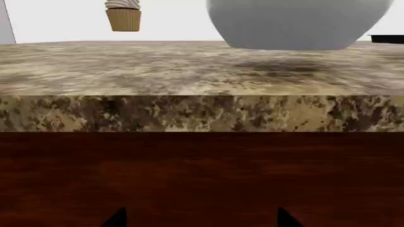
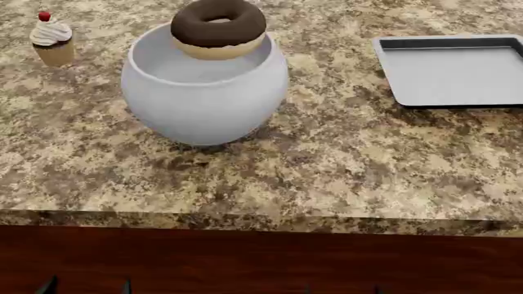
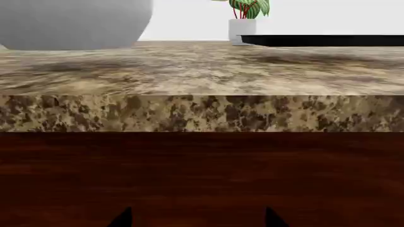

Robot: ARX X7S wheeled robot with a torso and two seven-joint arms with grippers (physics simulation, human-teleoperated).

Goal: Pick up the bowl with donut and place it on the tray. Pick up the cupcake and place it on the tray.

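Observation:
The big white bowl (image 2: 204, 98) stands on the stone counter with the chocolate-iced donut (image 2: 218, 27) resting tilted on its far rim. The cupcake (image 2: 51, 41) stands to the bowl's far left, and the grey tray (image 2: 454, 70) lies at the right. Both grippers hang low in front of the counter, before the wooden cabinet face. My left gripper (image 2: 87, 286) (image 1: 202, 220) is open and empty, facing the bowl (image 1: 300, 23) and cupcake (image 1: 124, 18). My right gripper (image 2: 342, 289) (image 3: 197, 220) is open and empty too, with the bowl (image 3: 73, 23) and tray (image 3: 322, 40) ahead.
The speckled counter's front edge (image 2: 245, 220) runs across above a dark wooden cabinet front (image 2: 261, 260). A small potted plant (image 3: 249, 19) in a white pot stands behind the tray.

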